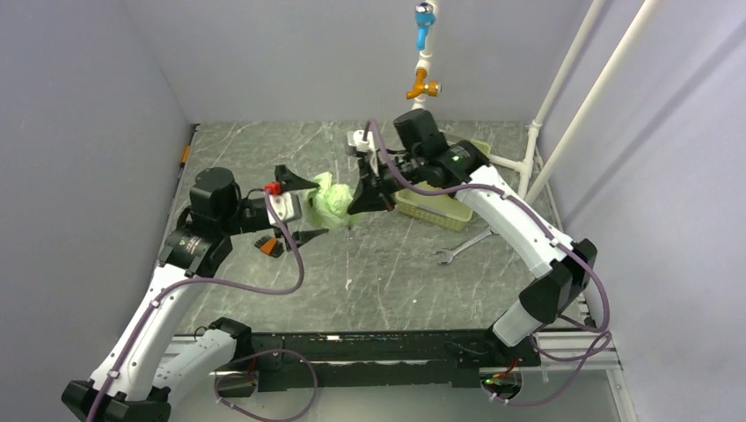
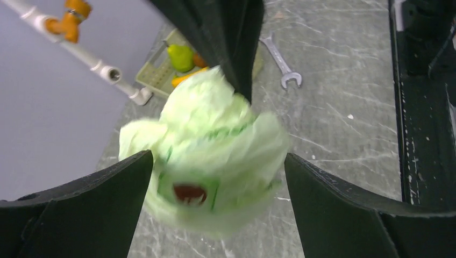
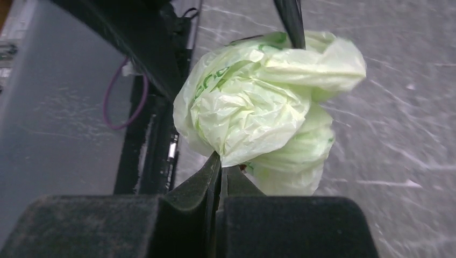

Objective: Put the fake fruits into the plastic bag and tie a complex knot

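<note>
Bracketing the plastic bag (image 2: pixel 209 140), the left end effector (image 1: pixel 308 207) stood spread wide, nearest its own camera. Its fingers (image 2: pixel 107 204) sat on either side of the film, and I could not tell whether they brushed it. The bag was a crumpled ball with no clear long axis, apparently raised off the desk (image 1: pixel 387 281). It lay straight ahead of the left palm, in the gap between the fingers. On the bag's far side the right end effector (image 3: pixel 219 161) was pressed together on a fold of film, pinching it from the opposite direction, so the two arms faced each other across it. Beyond that a wrench (image 2: pixel 282 67) lay on the desk. Farther still a pale green tray (image 2: pixel 150 75) held the fake fruits, a lime-green one (image 2: pixel 180 56) and an orange one (image 2: pixel 185 79), neither in the bag. By my judgement the left arm could close on the bag with hardly any reach. The fruits sat nearer the occupied right arm and well apart from the bag, whose mouth I could not find.
</note>
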Tool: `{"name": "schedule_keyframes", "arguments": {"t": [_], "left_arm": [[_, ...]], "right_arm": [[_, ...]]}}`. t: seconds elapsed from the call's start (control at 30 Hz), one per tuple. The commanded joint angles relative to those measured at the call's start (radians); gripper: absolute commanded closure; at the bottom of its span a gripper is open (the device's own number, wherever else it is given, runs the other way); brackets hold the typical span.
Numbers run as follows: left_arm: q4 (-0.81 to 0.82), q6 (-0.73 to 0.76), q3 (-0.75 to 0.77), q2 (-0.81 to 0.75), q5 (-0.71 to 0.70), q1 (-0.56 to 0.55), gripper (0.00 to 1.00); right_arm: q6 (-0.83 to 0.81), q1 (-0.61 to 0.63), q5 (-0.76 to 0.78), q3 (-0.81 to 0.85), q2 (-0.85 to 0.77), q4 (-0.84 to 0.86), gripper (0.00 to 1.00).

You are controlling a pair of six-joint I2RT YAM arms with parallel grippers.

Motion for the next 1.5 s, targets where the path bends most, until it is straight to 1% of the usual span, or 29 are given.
{"name": "schedule_keyframes", "arguments": {"t": [0.0,0.03,0.07,0.1,0.13,0.17,0.23,0.3,0.33,0.37,0.4,0.43,0.47,0.5,0.57,0.63,0.7,0.8,0.9,1.0,1.07,1.1,1.13,1.17,1.23,1.27,1.37,1.43,1.47], "left_arm": [[0.038,0.098,-0.035,-0.012,-0.036,-0.098,0.01],[0.04,0.092,-0.038,-0.007,-0.051,-0.12,0.05],[0.021,0.098,-0.034,0.003,-0.061,-0.134,0.26],[-0.024,0.109,-0.019,0.019,-0.068,-0.141,0.62],[-0.053,0.101,-0.008,0.031,-0.083,-0.141,0.83],[-0.063,0.069,-0.005,0.038,-0.1,-0.141,0.99],[-0.067,0.034,-0.022,0.023,-0.104,-0.128,1.0],[-0.011,-0.024,-0.068,-0.023,-0.11,-0.106,1.0],[0.022,-0.063,-0.092,-0.047,-0.119,-0.088,1.0],[0.033,-0.094,-0.107,-0.065,-0.124,-0.063,1.0],[0.025,-0.127,-0.116,-0.072,-0.118,-0.033,1.0],[0.002,-0.146,-0.119,-0.071,-0.096,0.009,1.0],[-0.043,-0.15,-0.121,-0.064,-0.043,0.051,1.0],[-0.09,-0.148,-0.12,-0.056,-0.012,0.091,1.0],[-0.192,-0.106,-0.109,-0.041,0.035,0.149,1.0],[-0.257,-0.057,-0.105,-0.034,0.057,0.202,1.0],[-0.259,-0.043,-0.122,-0.024,0.082,0.254,1.0],[-0.244,-0.037,-0.145,0.0,0.155,0.34,1.0],[-0.288,0.016,-0.171,-0.004,0.221,0.409,1.0],[-0.308,0.016,-0.217,-0.057,0.217,0.439,1.0],[-0.292,-0.014,-0.221,-0.093,0.246,0.442,1.0],[-0.254,-0.077,-0.208,-0.104,0.25,0.442,1.0],[-0.25,-0.121,-0.176,-0.105,0.251,0.443,1.0],[-0.253,-0.157,-0.141,-0.096,0.273,0.444,1.0],[-0.277,-0.236,-0.079,-0.067,0.328,0.445,1.0],[-0.249,-0.296,-0.068,-0.061,0.355,0.445,1.0],[-0.121,-0.494,-0.096,-0.09,0.376,0.455,1.0],[-0.005,-0.626,-0.141,-0.122,0.403,0.456,1.0],[0.067,-0.745,-0.172,-0.135,0.415,0.455,1.0]], "right_arm": [[0.063,0.055,-0.089,0.04,0.028,0.112,1.0],[0.065,0.066,-0.088,0.053,0.039,0.114,1.0],[0.069,0.074,-0.087,0.073,0.051,0.109,1.0],[0.073,0.075,-0.088,0.102,0.065,0.094,1.0],[0.067,0.075,-0.087,0.135,0.082,0.072,1.0],[0.05,0.075,-0.078,0.17,0.099,0.019,1.0],[0.011,0.076,-0.06,0.239,0.135,-0.071,1.0],[-0.012,0.074,-0.04,0.272,0.164,-0.139,1.0],[-0.018,0.074,-0.024,0.285,0.175,-0.169,0.9],[-0.031,0.074,-0.005,0.313,0.195,-0.21,0.7],[-0.063,0.073,0.014,0.359,0.232,-0.264,0.46],[-0.095,0.069,0.031,0.414,0.272,-0.331,0.33],[-0.128,0.064,0.05,0.485,0.315,-0.399,0.24],[-0.159,0.061,0.072,0.576,0.362,-0.469,0.19],[-0.213,0.055,0.098,0.726,0.449,-0.6,0.12],[-0.269,0.055,0.152,0.82,0.507,-0.653,0.06],[-0.285,0.057,0.241,0.828,0.525,-0.645,0.03],[-0.306,0.062,0.332,0.747,0.502,-0.658,0.03],[-0.365,0.11,0.472,0.701,0.483,-0.657,0.02],[-0.33,0.142,0.515,0.756,0.519,-0.655,0.01],[-0.304,0.154,0.496,0.776,0.509,-0.648,0.0],[-0.279,0.154,0.497,0.738,0.475,-0.598,0.0],[-0.238,0.153,0.506,0.657,0.426,-0.507,0.0],[-0.191,0.153,0.503,0.514,0.354,-0.398,0.0],[-0.046,0.154,0.468,0.245,0.192,-0.097,0.0],[-0.004,0.162,0.438,0.168,0.135,0.027,0.0],[0.06,0.222,0.451,0.163,0.108,0.082,0.0],[0.105,0.225,0.423,0.05,0.043,0.234,0.0],[0.128,0.227,0.405,-0.039,-0.009,0.346,0.0]]}}
